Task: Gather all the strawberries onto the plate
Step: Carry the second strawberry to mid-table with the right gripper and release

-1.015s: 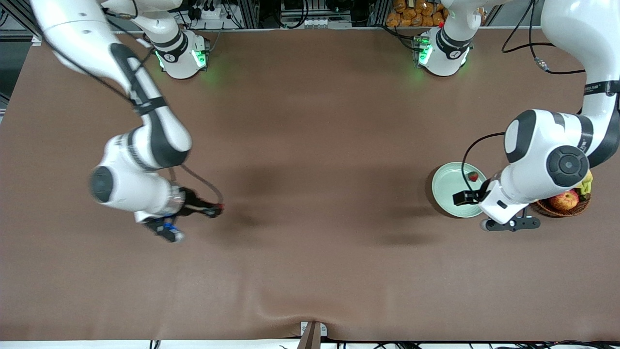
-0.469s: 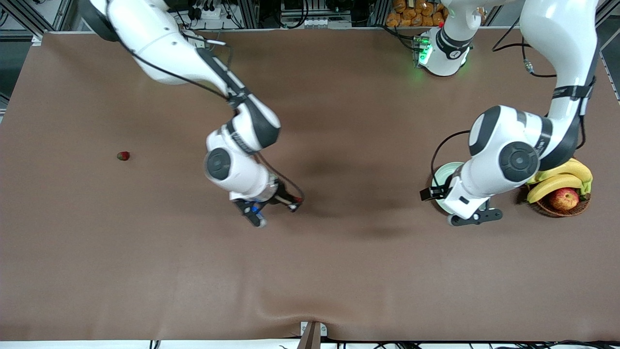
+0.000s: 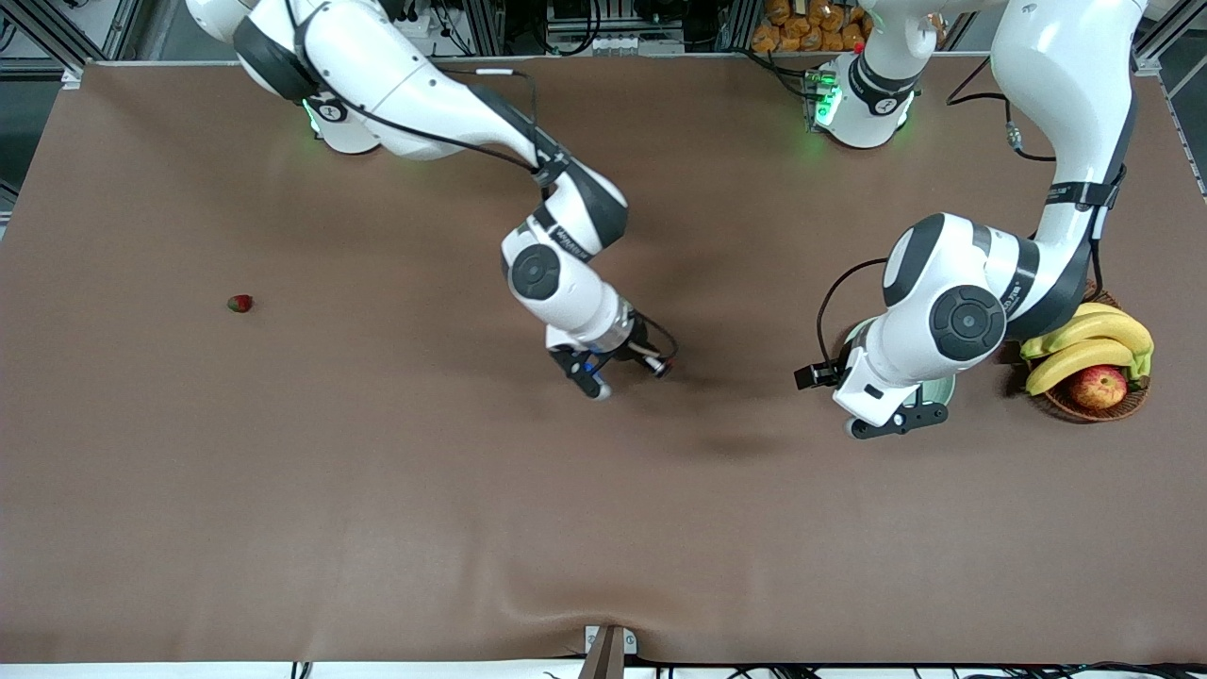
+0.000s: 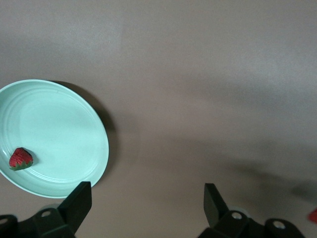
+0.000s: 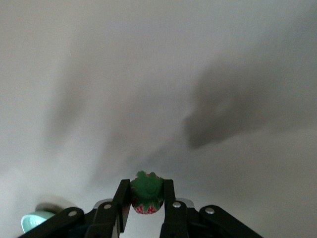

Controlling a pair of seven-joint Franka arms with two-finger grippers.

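I've got one strawberry (image 5: 146, 199) pinched in the right hand (image 5: 145, 204), green cap facing out, red body tucked between the fingers, up over the middle of the surface. Another strawberry (image 4: 21, 158) lies in the pale mint-green plate (image 4: 74, 148), close to its rim. A third strawberry (image 3: 240, 303) sits alone on the surface toward the right arm's end.
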